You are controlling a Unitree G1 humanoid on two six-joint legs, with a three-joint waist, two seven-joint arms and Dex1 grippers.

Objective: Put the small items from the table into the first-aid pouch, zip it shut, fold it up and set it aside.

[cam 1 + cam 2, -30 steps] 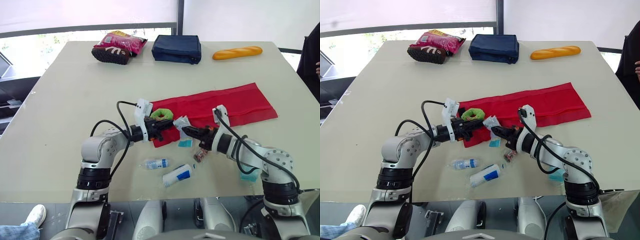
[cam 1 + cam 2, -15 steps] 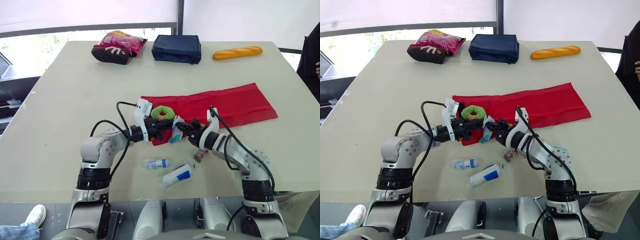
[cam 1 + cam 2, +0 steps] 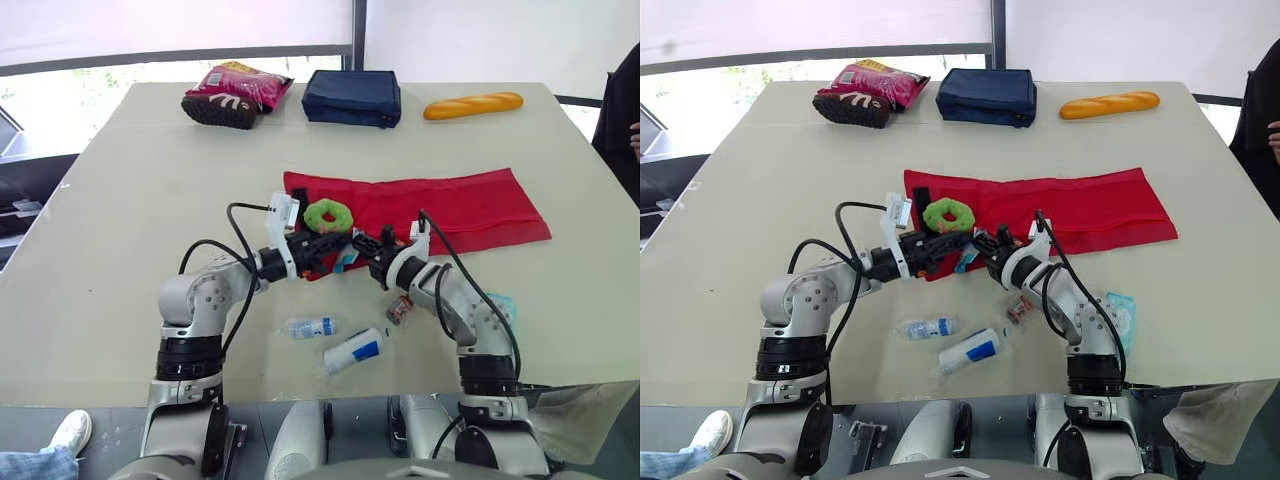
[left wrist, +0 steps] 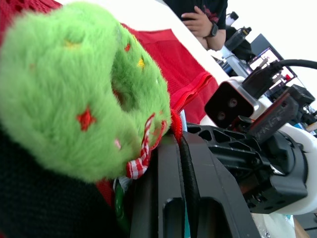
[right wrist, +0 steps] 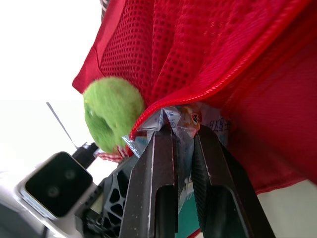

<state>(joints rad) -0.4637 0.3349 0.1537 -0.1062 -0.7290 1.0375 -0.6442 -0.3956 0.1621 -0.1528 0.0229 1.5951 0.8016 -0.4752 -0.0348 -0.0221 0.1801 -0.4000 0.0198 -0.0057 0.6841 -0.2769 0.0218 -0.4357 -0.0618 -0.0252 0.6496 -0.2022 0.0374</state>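
Observation:
The red first-aid pouch point(image 3: 460, 205) lies unfolded across the middle of the table. A fluffy green ring point(image 3: 328, 215) rests on its left end. My left gripper point(image 3: 338, 244) is shut on the pouch's near edge point(image 4: 174, 124), just below the ring. My right gripper point(image 3: 363, 244) faces it from the right, shut on a small clear printed packet point(image 5: 185, 119) at the lip of the red mesh pocket point(image 5: 208, 44). The two grippers almost touch.
Near the front edge lie a small bottle point(image 3: 312, 327), a white tube with a blue label point(image 3: 355, 351), a small dark item point(image 3: 400, 310) and a teal packet point(image 3: 503, 305). At the back are a snack bag point(image 3: 235, 92), a navy bag point(image 3: 352, 97) and a bread loaf point(image 3: 473, 105). A person point(image 3: 625, 110) stands at the right.
My right gripper has carried the packet left to the pouch's edge beside my left gripper. The pouch's left end has shifted and spread further left and back.

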